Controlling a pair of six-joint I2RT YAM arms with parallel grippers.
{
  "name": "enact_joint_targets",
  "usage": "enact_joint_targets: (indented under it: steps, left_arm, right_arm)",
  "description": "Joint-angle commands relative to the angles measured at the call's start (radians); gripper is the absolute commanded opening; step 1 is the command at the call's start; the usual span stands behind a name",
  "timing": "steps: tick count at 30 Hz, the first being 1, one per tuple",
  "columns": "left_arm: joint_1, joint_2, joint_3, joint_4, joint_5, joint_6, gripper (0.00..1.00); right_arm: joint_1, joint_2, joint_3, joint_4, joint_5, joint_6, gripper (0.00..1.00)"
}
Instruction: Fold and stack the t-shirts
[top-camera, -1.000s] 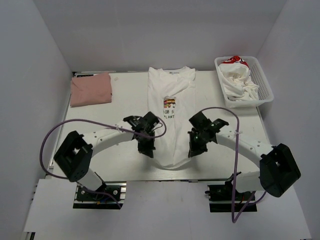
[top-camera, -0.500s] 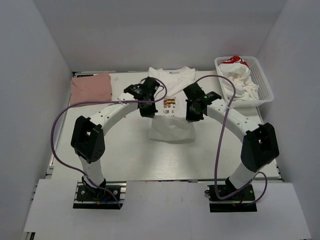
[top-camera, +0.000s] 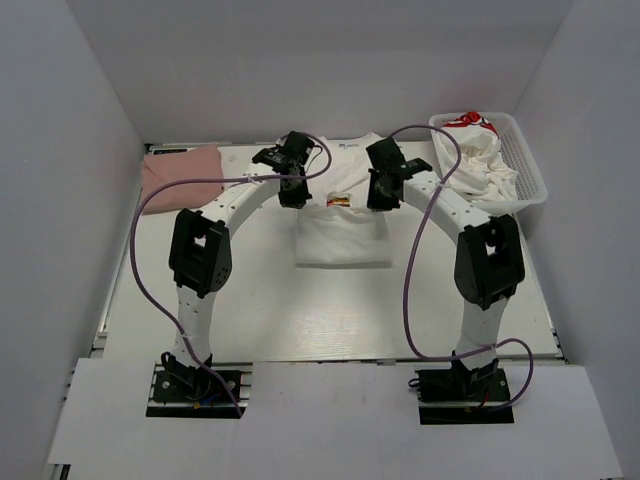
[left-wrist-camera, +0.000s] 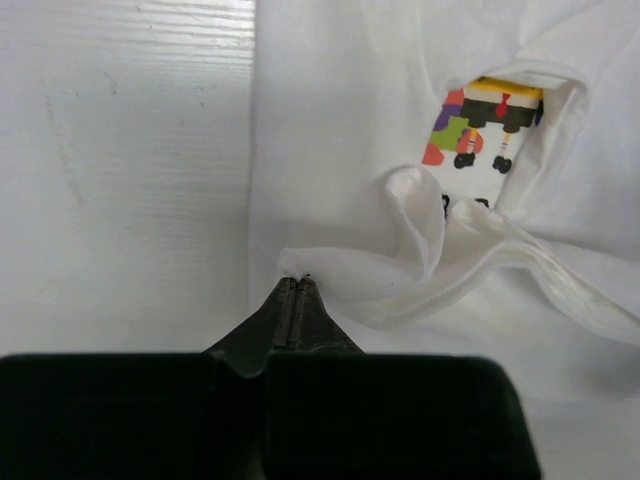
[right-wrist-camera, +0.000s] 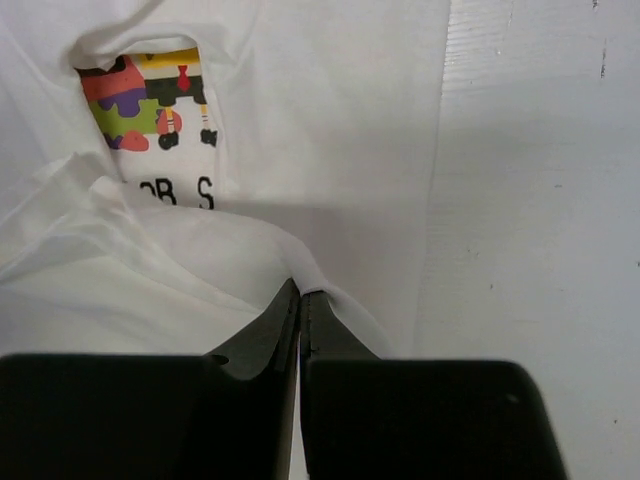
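While left end effector (left-wrist-camera: 297, 282) and right end effector (right-wrist-camera: 301, 292) pinch the cartoon t-shirt (top-camera: 343, 238) hem, table (top-camera: 200, 290) flanking both edges.

- We are reading the dark letters "OB S" on the white t-shirt (right-wrist-camera: 330, 120) by the table's far edge, just under its colourful cartoon print (right-wrist-camera: 150, 95).
- We are finding its collar label (top-camera: 347, 146) too small to read.

Cartoon print (right-wrist-camera: 150, 100) of the white t-shirt (top-camera: 340, 235) partly beneath its own folded-up hem (left-wrist-camera: 420, 270).
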Motion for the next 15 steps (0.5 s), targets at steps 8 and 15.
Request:
enact_joint_targets:
  steps: [8,15]
  left_arm:
    - [0.056,0.049,0.083,0.151,0.041,0.098,0.0]
    - [0.075,0.122,0.126,0.202,0.096,0.099,0.0]
  right_arm:
    - [-0.067,0.075,0.097,0.104,-0.005,-0.042,0.0]
    - [-0.096,0.155,0.142,0.133,-0.046,-0.047,0.0]
